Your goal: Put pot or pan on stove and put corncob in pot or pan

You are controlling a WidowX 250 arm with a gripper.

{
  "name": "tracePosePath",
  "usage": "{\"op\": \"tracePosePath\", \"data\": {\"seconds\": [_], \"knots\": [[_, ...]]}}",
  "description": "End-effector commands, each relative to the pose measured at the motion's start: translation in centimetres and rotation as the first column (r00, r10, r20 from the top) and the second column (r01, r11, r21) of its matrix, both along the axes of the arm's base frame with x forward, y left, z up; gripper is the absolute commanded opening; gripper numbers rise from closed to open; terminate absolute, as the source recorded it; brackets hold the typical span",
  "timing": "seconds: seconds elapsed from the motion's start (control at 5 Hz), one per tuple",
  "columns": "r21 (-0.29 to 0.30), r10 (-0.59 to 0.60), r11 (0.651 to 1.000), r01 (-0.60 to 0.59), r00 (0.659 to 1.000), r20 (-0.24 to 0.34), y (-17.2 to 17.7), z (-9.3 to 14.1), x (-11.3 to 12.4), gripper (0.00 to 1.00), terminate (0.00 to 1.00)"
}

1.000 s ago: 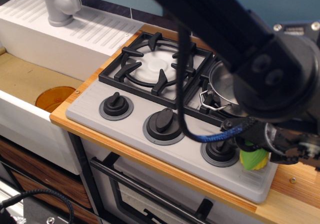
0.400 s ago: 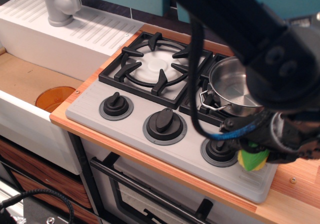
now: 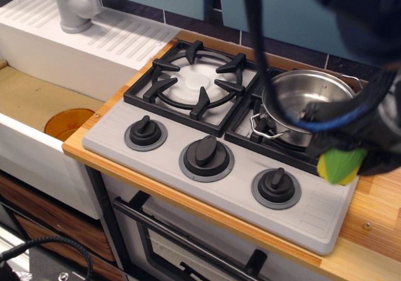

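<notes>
The shiny round stainless-steel pot (image 3: 301,106) with wire loop handles already sits on the right burner of the grey two-burner toy stove (image 3: 213,131), so the step in hand looks like carrying the corn to it. The dark claw (image 3: 351,149) is closed around the small yellow toy corncob in green husk (image 3: 339,164), lifted clear of the stove's front right corner; how its jaws stand is blurred. The pot lies just behind and left of the claw. Next: shift over the pot's opening, lower, release.
</notes>
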State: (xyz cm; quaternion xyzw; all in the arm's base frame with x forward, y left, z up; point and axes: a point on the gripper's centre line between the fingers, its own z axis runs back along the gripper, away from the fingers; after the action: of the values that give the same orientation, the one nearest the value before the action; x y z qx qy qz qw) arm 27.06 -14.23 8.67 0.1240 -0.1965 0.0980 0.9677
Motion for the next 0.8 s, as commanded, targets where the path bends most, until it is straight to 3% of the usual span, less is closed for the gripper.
{"op": "tracePosePath", "data": {"seconds": [0.0,0.4,0.6], "knots": [[-0.053,-0.017,0.998,0.021,0.998,0.068,1.5,3.3,5.1,0.00,0.00],[-0.080,-0.068,0.994,0.078,0.990,0.124,3.5,1.1,8.4,0.00,0.00],[-0.084,-0.087,0.991,0.100,0.985,0.151,3.5,0.2,8.6,0.00,0.00]]}}
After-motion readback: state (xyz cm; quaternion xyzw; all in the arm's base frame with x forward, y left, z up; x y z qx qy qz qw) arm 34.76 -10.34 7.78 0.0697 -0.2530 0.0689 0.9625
